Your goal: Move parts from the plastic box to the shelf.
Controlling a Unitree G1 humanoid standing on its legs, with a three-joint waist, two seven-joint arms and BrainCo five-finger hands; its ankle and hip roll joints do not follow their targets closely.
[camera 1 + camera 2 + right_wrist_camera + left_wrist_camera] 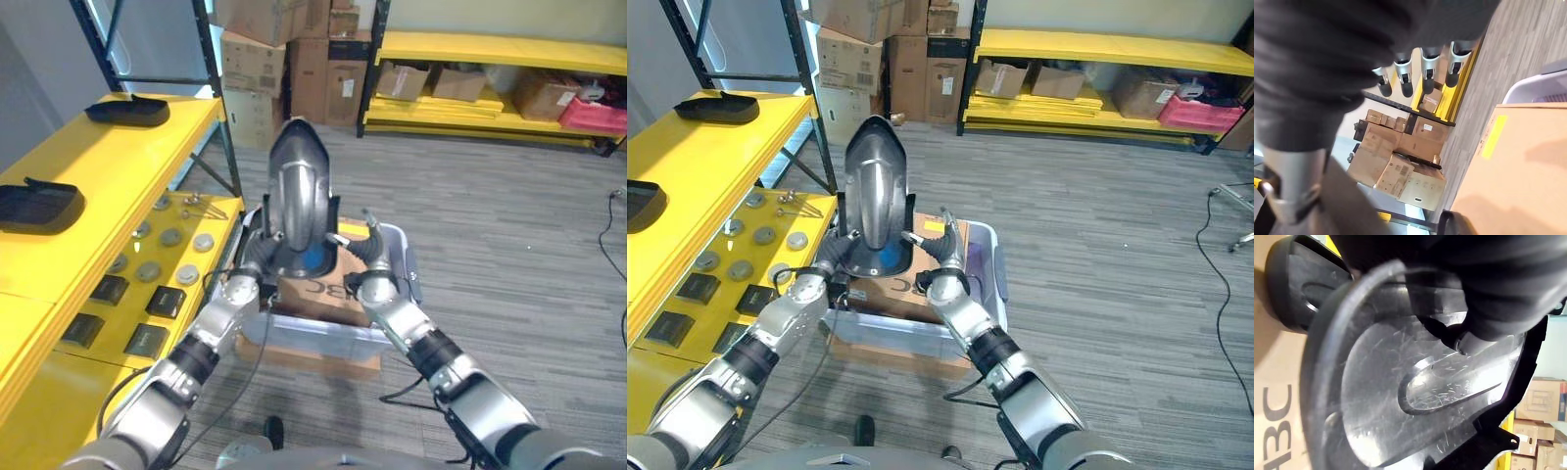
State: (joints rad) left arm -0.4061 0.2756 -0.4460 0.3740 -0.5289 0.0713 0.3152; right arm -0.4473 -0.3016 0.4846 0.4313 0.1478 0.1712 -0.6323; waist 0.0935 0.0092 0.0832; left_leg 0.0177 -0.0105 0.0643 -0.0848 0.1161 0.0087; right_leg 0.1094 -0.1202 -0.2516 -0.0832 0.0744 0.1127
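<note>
1. Left eye view: silver shell part (pixel 299 201) upright above the plastic box (pixel 404 257), between left hand (pixel 257 257) and right hand (pixel 372 257); yellow shelf (pixel 98 176) alongside.
2. Left wrist view: a finger touches the part's inner face; grip unclear.
3. Right wrist view: fingers (pixel 1427 66) straight, spread, free of the part.

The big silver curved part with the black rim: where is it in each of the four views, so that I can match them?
Left eye view: silver part at centre, upright above the plastic box.
Right eye view: left of centre, above the same box.
Left wrist view: its scratched face spreads across the middle.
Right wrist view: I cannot make it out with certainty.
Shared landmark: the cardboard box in the plastic box.
</note>
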